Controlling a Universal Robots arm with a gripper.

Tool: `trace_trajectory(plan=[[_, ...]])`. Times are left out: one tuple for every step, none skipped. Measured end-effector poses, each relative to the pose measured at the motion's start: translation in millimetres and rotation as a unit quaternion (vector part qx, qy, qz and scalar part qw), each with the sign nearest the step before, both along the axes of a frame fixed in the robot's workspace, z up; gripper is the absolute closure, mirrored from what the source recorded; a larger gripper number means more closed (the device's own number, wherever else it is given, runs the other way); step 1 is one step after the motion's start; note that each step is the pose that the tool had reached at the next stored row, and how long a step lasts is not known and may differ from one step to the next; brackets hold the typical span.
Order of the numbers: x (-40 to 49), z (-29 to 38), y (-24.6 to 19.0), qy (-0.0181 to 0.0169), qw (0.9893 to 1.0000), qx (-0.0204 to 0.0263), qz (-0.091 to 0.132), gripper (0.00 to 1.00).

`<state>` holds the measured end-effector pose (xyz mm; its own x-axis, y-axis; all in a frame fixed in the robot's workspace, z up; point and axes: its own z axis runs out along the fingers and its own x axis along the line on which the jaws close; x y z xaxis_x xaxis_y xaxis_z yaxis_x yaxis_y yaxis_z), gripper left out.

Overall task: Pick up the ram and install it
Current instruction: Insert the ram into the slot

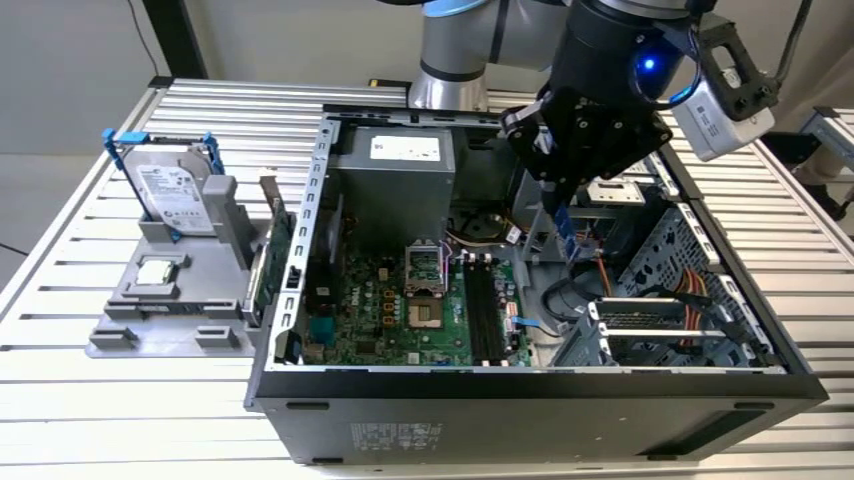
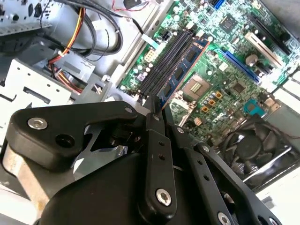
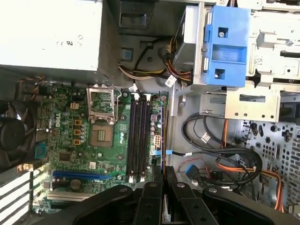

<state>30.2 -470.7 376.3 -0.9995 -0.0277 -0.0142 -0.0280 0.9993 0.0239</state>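
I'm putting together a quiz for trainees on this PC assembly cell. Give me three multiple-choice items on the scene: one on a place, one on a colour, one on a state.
1. Where does the hard drive stand?
A in the grey holder beside the case; B inside the case; C flat under the case.
2. What colour is the plastic bracket in the first wrist view?
A red; B blue; C yellow.
3. What is the ram's state?
A lying in the grey holder; B resting on the hard drive; C gripped by the hand over the open case.

Answers: 1 A, it stands upright in the holder at the exterior view's left. 2 B, it is plainly blue. 3 C, the hand is shut on one end of it.
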Motion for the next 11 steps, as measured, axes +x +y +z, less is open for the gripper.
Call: trace_trajectory(plan=[[0.0,0.0,0.0,0.0000,1.0000,0.0000,-0.006,1.00],[0.0,0.0,0.0,0.0000,0.9999,0.0000,-0.010,1.00],[0.0,0.0,0.0,0.0000,0.9999,0.0000,-0.012,1.00],[0.0,0.0,0.0,0.0000,0.9999,0.0000,-0.012,1.00],[0.0,0.0,0.0,0.0000,0.9999,0.0000,-0.012,1.00],[0.0,0.0,0.0,0.0000,0.9999,0.0000,-0.012,1.00],[0.0,0.0,0.0,0.0000,0.9999,0.0000,-0.012,1.00],[0.0,0.0,0.0,0.0000,0.9999,0.0000,-0.012,1.00],[0.0,-0.1,0.0,0.0000,0.9999,0.0000,-0.012,1.00],[0.0,-0.3,0.1,0.0000,0.9999,0.0001,-0.012,1.00],[0.1,-0.7,0.2,0.0000,0.9999,0.0001,-0.012,1.00]])
